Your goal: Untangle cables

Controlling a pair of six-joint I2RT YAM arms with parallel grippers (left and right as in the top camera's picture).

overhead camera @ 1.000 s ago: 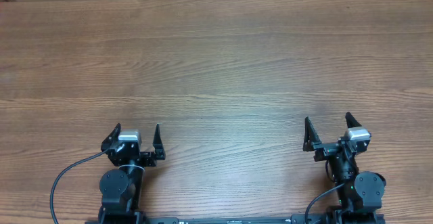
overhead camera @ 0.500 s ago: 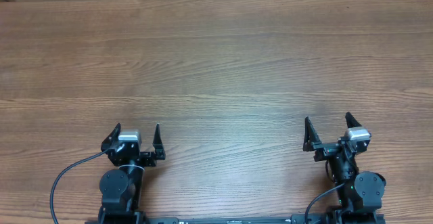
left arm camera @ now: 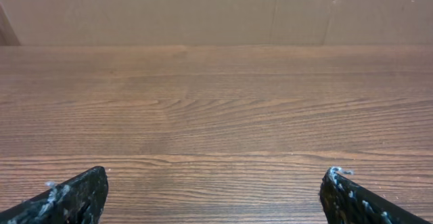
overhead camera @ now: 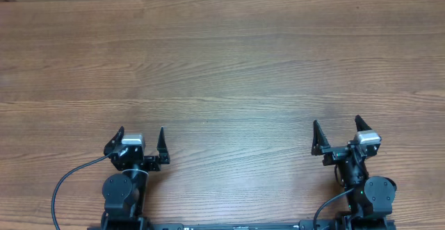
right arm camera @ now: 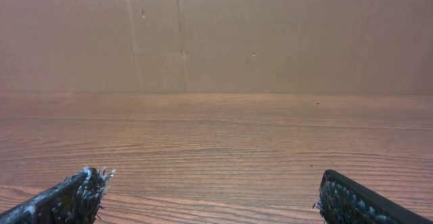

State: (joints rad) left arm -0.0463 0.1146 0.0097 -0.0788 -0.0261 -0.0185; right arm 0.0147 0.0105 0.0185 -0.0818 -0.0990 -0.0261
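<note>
The cables are out of view in both wrist views; only bare wood shows. My left gripper (overhead camera: 141, 138) hovers near the table's front edge at the left, open, with nothing between its fingers. In the left wrist view the left gripper (left arm camera: 215, 183) shows two black fingertips (left arm camera: 74, 195) far apart over bare wood. At the front right, my right gripper (overhead camera: 337, 131) also stands open and holds nothing. In its own wrist view the right gripper (right arm camera: 215, 187) spans a wide gap above the wood.
The wooden table (overhead camera: 222, 63) stretches away from both arms. A brown cardboard wall (left arm camera: 216, 11) stands along its far edge, also seen as a cardboard wall (right arm camera: 216, 34) in the right wrist view. A thick black arm wire (overhead camera: 66, 181) loops by the left base.
</note>
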